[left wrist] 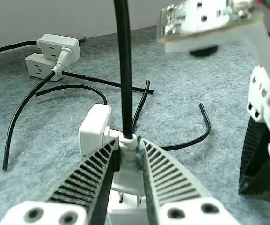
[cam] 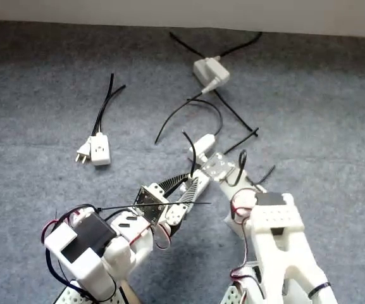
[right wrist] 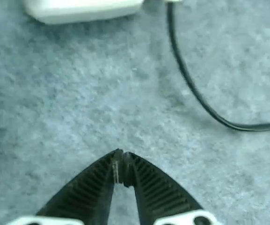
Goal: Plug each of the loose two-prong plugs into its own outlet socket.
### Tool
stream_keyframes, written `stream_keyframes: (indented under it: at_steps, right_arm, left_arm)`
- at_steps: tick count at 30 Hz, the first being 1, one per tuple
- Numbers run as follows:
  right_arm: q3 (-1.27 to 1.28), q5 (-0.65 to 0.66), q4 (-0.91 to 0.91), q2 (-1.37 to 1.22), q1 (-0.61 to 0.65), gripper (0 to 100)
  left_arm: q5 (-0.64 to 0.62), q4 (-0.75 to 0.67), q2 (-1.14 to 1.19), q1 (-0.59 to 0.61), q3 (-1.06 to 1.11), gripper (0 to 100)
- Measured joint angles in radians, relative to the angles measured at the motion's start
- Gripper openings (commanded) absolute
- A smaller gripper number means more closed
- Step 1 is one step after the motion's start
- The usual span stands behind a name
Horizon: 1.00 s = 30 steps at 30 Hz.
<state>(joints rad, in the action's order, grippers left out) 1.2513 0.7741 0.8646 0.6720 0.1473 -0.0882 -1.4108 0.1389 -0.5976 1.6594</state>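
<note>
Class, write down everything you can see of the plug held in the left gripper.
The plug is white and plastic-looking, with a black cable rising straight from it. The left gripper is shut on its sides with ribbed black fingers. It sits close beside a white outlet socket on grey carpet; contact is unclear.

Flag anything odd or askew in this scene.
The white two-prong plug clamped in the left gripper looks the right way round: its black cord leaves the end farthest from the white outlet socket, and what seem to be its prongs point down toward the socket. Nothing looks spilled or broken.
</note>
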Motion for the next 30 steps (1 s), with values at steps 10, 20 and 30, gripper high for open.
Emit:
stream_keyframes:
  at_steps: [10,20,30]
  right_arm:
    - [0.124,-0.233,-0.169,0.066,0.198,0.9]
    - [0.14,-0.437,-0.336,0.066,0.275,0.9]
    - [0.184,-0.509,-0.347,0.072,0.376,0.9]
  left_arm:
    - [0.0,0.0,0.0,0.0,0.0,1]
    - [-0.005,0.0,0.002,0.0,-0.006,1]
    - [-0.006,0.0,0.002,0.005,-0.006,1]
